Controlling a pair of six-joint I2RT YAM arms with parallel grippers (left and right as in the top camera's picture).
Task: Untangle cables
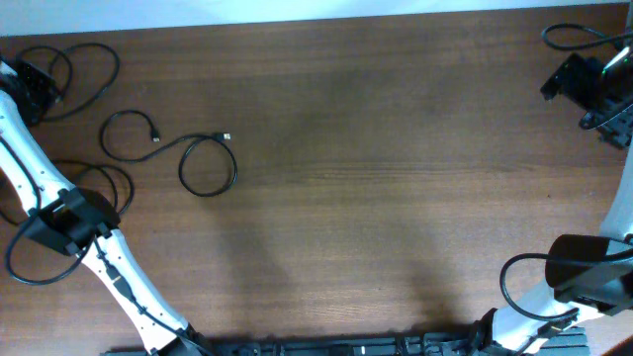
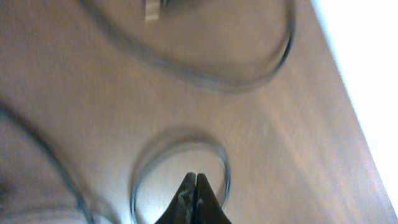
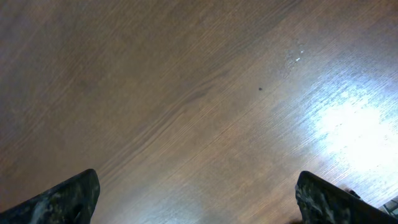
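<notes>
Several thin black cables lie loose at the table's left. One loop (image 1: pixel 124 133) and a second loop (image 1: pixel 208 166) lie apart from each other, each with a small plug end. A third loop (image 1: pixel 89 59) lies at the far left corner beside my left gripper (image 1: pixel 42 87). In the left wrist view the left gripper (image 2: pixel 196 178) is shut, with nothing visible between its tips, above a small blurred cable loop (image 2: pixel 221 163). A larger loop (image 2: pixel 249 81) lies beyond. My right gripper (image 1: pixel 554 87) is at the far right corner, away from the cables. Its jaws (image 3: pixel 198 199) are wide open over bare wood.
The brown wooden table (image 1: pixel 376 178) stretches between the arms. Thicker black arm wires loop by the left elbow (image 1: pixel 20 259) and by the right arm's base (image 1: pixel 506 282). The table's far edge (image 1: pixel 297 22) runs along the top, and shows bright in the left wrist view (image 2: pixel 367 81).
</notes>
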